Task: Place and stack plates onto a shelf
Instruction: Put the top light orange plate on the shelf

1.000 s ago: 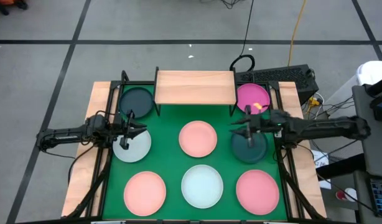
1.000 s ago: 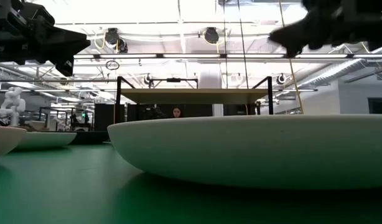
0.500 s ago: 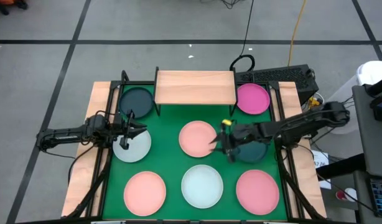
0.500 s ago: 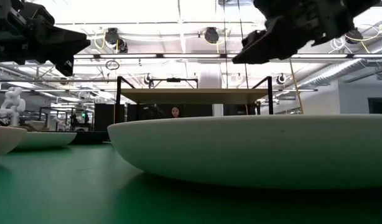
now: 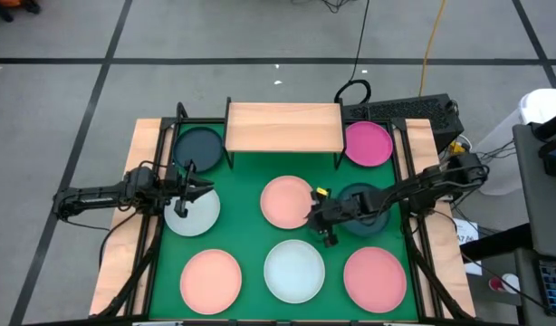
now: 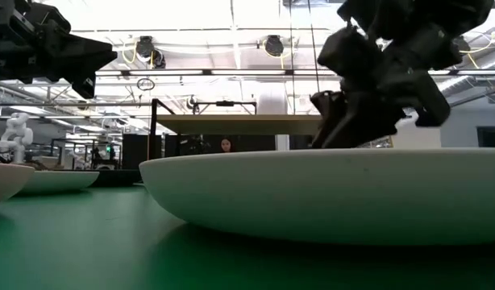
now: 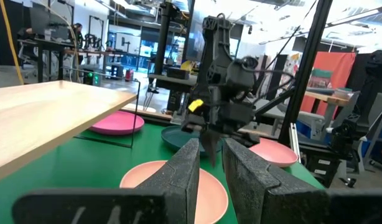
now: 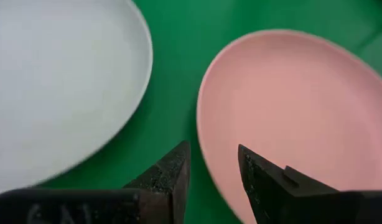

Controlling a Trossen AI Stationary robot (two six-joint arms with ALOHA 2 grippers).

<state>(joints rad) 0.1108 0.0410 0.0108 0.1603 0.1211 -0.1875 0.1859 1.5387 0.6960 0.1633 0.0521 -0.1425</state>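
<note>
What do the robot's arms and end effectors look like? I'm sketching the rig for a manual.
Both arms are dark, slim and jointed, with exposed black cables. The left end effector ends in two tapered black fingers with a rough, grainy surface. The right end effector looks alike, with a small yellow marking near its wrist.

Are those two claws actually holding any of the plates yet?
No. The right gripper is open over the middle pink plate's rim; the left gripper holds nothing.

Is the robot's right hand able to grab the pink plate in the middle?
Probably yes. The right hand is open and hangs just above the near edge of the middle pink plate, with bare green table around it and nothing between them.
</note>
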